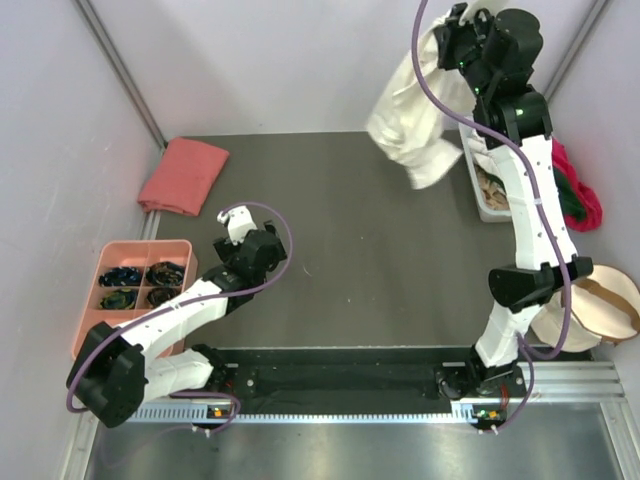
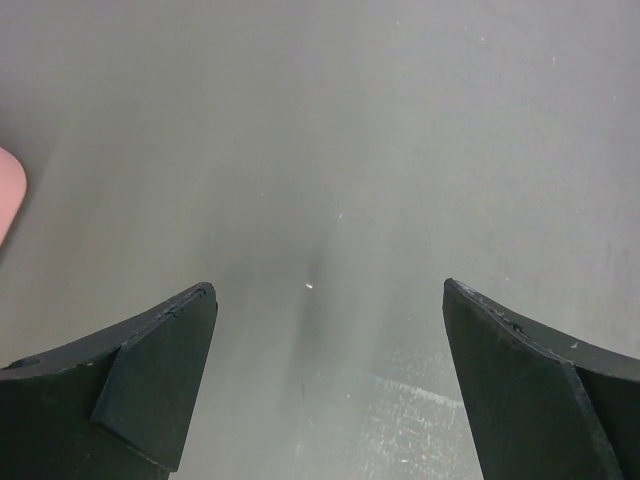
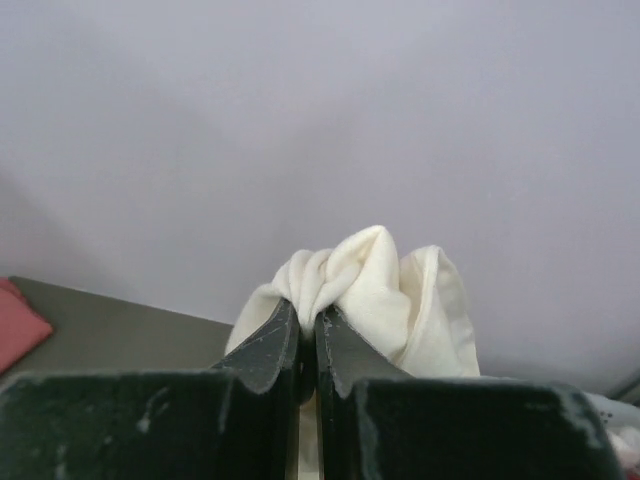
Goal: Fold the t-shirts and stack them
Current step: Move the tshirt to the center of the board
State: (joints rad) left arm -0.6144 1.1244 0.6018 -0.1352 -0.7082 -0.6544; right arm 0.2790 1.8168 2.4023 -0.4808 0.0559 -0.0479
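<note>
I have the right gripper [image 3: 308,318] pinched tight on a bunched fold of the cream-white t-shirt [image 1: 410,115]. The shirt hangs lengthwise, pointing down. The left gripper [image 2: 330,290] gapes wide above the table [image 1: 350,250].

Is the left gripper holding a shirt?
No, the left gripper is wide open, and only the grey table shows in the gap.

Readable text, labels, brands, numbers, signs: none. No marking in any of the three views is legible.
</note>
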